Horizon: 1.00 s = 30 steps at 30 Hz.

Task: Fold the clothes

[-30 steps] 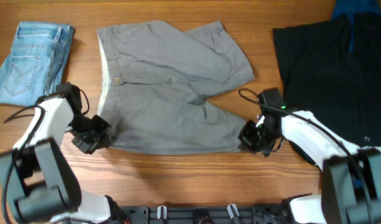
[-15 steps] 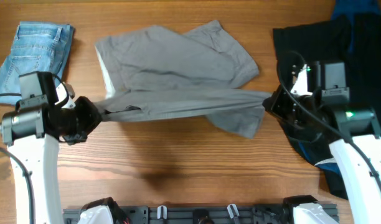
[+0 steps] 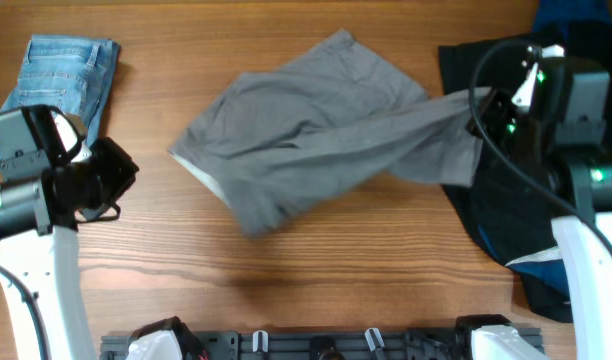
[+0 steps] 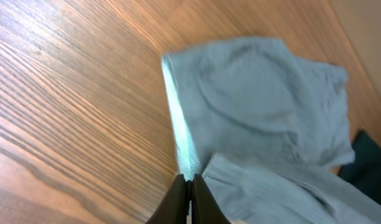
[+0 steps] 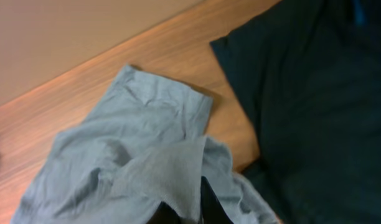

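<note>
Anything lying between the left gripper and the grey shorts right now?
Nothing visible. Only bare table separates the left gripper from the grey shorts; the folded jeans lie off to the other side.

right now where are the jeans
In the overhead view the jeans lie folded at the far left corner of the table, just beyond the left arm and apart from the grey shorts on their right.

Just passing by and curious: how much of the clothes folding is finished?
The blue denim jeans lie folded, far left. The right gripper holds one end of the crumpled grey fabric shorts; the left gripper, shut, seems off them. The spread black garment is not yet folded.
</note>
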Tool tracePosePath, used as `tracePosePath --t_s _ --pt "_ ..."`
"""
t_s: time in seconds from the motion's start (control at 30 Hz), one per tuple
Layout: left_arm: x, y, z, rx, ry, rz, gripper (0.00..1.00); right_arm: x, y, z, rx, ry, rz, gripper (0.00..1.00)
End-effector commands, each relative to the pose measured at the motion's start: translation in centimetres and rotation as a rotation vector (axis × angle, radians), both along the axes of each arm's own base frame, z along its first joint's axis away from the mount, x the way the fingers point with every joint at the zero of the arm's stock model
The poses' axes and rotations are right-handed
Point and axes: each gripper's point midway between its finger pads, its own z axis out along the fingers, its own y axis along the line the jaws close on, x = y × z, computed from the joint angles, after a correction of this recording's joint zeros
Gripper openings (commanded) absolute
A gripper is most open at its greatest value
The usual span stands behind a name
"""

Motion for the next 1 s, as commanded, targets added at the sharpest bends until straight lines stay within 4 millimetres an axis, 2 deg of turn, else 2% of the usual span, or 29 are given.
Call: tracePosePath --t_s 0.0,0.1,0.2,0.27,0.3,0.33,0.37,0.4,0.43,0.5,0.6,0.73,0.97 --pt "2.4 1.7 -1.7 0.002 0.04 0.081 0.04 3.5 0.2 -2.2 -0.053 0.034 0.055 0.04" --pt "3.6 1.1 -3.7 -0.058 0.095 0.072 0.04 4.8 1.1 -5.2 -0.024 0.108 0.099 0.04" --pt "4.5 -2.5 -6.4 -0.19 0.184 -0.046 0.04 5.0 1.6 -7.9 -0.003 0.198 0.117 0.04" --pt "4.9 -4.9 -7.8 -0.229 0.233 -0.129 0.04 4.8 1.6 -8.5 -0.003 0.223 0.118 0.04" --pt "5.2 -6.6 -9.0 -0.244 0.268 -0.177 0.08 4.7 1.6 -8.5 -0.004 0.227 0.119 0.04" --pt "5.4 -7.7 -9.8 -0.246 0.289 -0.209 0.16 4.6 1.6 -8.6 -0.004 0.229 0.119 0.04" --pt "5.6 -8.6 -10.5 -0.246 0.307 -0.233 0.27 4.6 1.6 -8.6 -0.004 0.232 0.119 0.04" --pt "5.7 -9.3 -11.0 -0.252 0.316 -0.252 0.43 4.5 1.6 -8.7 -0.004 0.235 0.119 0.04" --pt "5.9 -10.4 -11.6 -0.265 0.329 -0.28 0.49 4.4 1.6 -8.7 -0.004 0.241 0.119 0.04" --pt "5.7 -12.2 -13.7 -0.269 0.394 -0.317 0.49 4.0 1.5 -9.0 -0.005 0.259 0.12 0.04" --pt "5.7 -11.8 -16.8 -0.207 0.482 -0.267 0.46 3.6 1.3 -9.2 -0.015 0.278 0.112 0.04" --pt "5.9 -9.3 -20.3 -0.09 0.561 -0.179 0.46 3.2 1.2 -9.5 -0.02 0.297 0.109 0.04" --pt "7.7 -6.5 -21.4 0.06 0.507 -0.133 0.49 3.0 1.2 -9.6 -0.019 0.306 0.108 0.04"
